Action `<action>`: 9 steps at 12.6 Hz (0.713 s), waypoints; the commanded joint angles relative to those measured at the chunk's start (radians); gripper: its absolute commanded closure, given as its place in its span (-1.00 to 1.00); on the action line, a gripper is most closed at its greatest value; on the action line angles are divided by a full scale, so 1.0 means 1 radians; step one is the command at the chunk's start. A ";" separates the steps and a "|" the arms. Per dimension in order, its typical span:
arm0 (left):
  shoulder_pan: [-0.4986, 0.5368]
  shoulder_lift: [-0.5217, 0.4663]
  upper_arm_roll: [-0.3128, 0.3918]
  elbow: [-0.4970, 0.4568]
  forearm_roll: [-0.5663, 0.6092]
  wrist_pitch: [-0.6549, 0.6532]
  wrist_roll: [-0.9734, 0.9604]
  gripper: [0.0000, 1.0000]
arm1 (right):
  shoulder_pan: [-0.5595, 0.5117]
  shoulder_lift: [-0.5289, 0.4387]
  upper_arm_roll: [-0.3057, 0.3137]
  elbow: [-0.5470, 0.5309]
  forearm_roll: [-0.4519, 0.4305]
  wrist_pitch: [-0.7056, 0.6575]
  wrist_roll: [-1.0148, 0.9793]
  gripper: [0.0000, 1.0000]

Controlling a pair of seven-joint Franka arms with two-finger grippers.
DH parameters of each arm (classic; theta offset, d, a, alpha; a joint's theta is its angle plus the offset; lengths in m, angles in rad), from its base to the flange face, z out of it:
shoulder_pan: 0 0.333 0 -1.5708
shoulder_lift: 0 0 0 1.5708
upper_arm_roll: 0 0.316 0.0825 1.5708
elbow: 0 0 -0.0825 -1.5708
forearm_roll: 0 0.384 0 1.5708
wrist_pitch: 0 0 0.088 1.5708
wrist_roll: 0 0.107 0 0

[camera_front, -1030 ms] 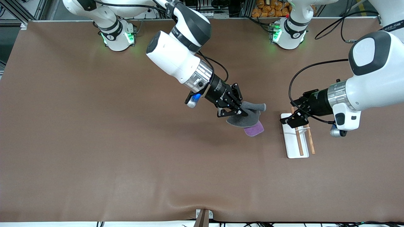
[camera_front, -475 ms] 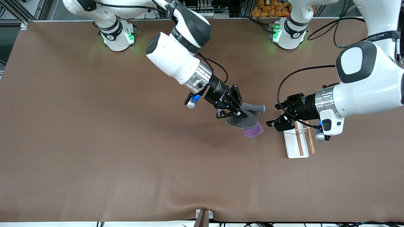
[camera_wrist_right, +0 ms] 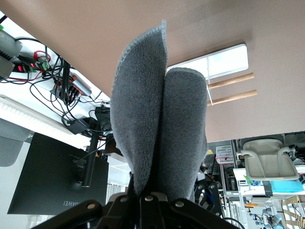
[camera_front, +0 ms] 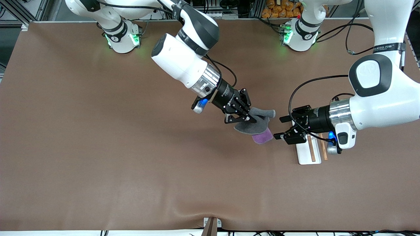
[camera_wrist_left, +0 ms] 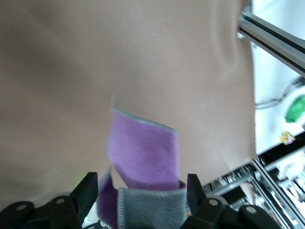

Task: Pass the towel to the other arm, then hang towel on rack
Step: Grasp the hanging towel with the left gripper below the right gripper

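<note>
- Handover step in hand: towel point(camera_front: 254, 124) hangs in the air from the right hand point(camera_front: 244, 118), which is clamped shut on a bunched grey fold; the hang on the rack point(camera_front: 310, 150) is not yet begun.
- Right hand is over bare worktop point(camera_front: 98, 147) mid-table, toward the left arm's end, with the towel drooping from it.
- Left hand point(camera_front: 282, 127) is just beside the towel's free edge, over the worktop at the rack's end. Its fingers point(camera_wrist_left: 88, 191) stand apart; in the left wrist view they flank the cloth, one to each side, with no clear contact visible.
- Judgement: next move calls for the left hand to close on the hanging flap before the right hand lets go. Release too soon and the cloth likely drops to the worktop short of the rack.
- Towel's look: small soft cloth, fleecy dark grey on one face, purple on the other, with a stitched pale edge. In the front view a grey roll pokes out past the right hand and a purple corner hangs lowest.
- Right wrist view shows two plump grey folds pinched together at the fingertips.
- Rack: white tray base with two thin wooden rods point(camera_wrist_right: 231, 88), resting on the worktop partly under the left hand, near the towel but apart from it.
- Limp cloth; judged likely to sag and twist once regripped.
</note>
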 commanded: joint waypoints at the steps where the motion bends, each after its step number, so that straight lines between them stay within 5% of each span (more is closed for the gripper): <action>1: 0.010 0.006 -0.003 0.011 -0.075 0.016 0.095 -0.71 | 0.015 0.020 -0.008 0.030 0.000 0.027 0.036 1.00; 9: 0.024 -0.004 -0.005 -0.096 -0.214 0.016 0.419 -0.92 | 0.018 0.017 -0.010 0.026 -0.004 0.025 0.036 1.00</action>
